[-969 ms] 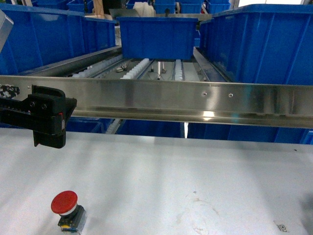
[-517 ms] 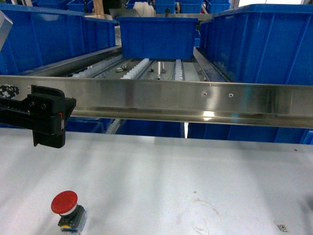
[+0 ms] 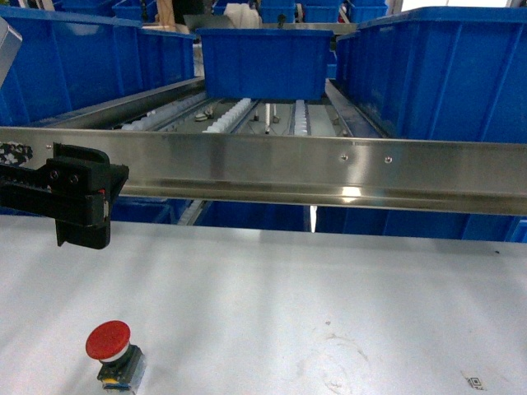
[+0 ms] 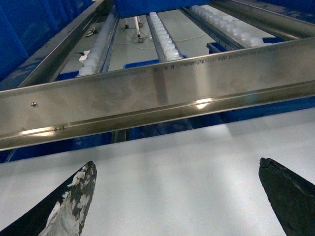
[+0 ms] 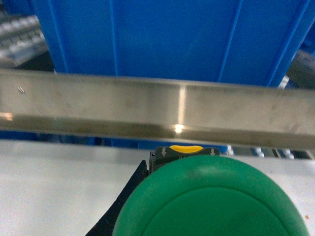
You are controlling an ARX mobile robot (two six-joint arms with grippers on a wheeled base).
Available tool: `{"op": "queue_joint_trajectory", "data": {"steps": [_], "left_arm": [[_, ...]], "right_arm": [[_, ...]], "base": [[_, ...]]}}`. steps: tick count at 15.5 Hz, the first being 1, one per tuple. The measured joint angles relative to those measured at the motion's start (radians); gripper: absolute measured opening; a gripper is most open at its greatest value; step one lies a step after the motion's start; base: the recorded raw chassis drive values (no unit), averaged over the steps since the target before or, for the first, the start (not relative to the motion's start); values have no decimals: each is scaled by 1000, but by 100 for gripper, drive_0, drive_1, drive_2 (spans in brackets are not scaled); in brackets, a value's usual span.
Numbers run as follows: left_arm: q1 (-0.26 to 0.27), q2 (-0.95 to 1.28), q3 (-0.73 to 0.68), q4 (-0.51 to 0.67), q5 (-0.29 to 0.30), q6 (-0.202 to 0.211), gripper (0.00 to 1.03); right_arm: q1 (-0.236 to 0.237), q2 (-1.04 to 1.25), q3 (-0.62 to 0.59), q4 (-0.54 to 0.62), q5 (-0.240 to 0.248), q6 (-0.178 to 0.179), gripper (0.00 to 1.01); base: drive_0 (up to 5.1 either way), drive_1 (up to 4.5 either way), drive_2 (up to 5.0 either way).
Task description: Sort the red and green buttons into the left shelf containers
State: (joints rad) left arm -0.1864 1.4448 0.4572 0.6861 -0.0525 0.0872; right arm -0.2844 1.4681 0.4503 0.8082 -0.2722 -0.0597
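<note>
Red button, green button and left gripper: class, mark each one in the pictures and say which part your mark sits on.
Red button [image 3: 108, 339]: head view, top of its red cap.
Green button [image 5: 209, 199]: right wrist view, middle of its green cap.
Left gripper [image 4: 177, 196]: left wrist view, open gap midway between its fingertips.

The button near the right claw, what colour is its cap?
Green cap, filling the right wrist view, with a yellow mark behind it.

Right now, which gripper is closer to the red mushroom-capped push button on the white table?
Left. The left gripper hangs above the red button; the right gripper is outside the head view.
</note>
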Motion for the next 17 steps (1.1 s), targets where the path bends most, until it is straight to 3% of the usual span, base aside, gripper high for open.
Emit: {"op": "queue_joint_trajectory", "data": {"steps": [3, 5, 7, 8, 12, 13, 14, 16, 17], "left_arm": [[0, 0, 0, 0, 0, 0, 98], [0, 0, 0, 0, 0, 0, 98], [0, 0, 0, 0, 0, 0, 98], [0, 0, 0, 0, 0, 0, 98], [0, 5, 0, -9, -4, -8, 98], [0, 27, 5, -20, -27, -25, 98], [6, 64, 14, -75, -43, -68, 98], [10, 130, 32, -172, -39, -200, 98], [9, 150, 54, -186, -37, -231, 98]], "right_arm": [[-12, -248, -97, -31, -51, 87, 27], [-11, -533, -191, -217, -90, 140, 27], [-10, -780, -238, -422, -85, 156, 27], [-7, -837, -255, -468, -68, 153, 27], [-4, -829, -259, -470, -63, 152, 27], [-4, -829, -259, -470, -63, 152, 27], [-4, -829, -259, -470, -63, 152, 27], [-4, -829, -259, -470, -63, 152, 27], [-4, -829, -259, -470, -63, 152, 27]], "base": [[0, 0, 0], [0, 0, 0], [0, 0, 0], [0, 0, 0], [0, 0, 0], [0, 0, 0], [0, 0, 0], [0, 0, 0], [0, 0, 0]]}}
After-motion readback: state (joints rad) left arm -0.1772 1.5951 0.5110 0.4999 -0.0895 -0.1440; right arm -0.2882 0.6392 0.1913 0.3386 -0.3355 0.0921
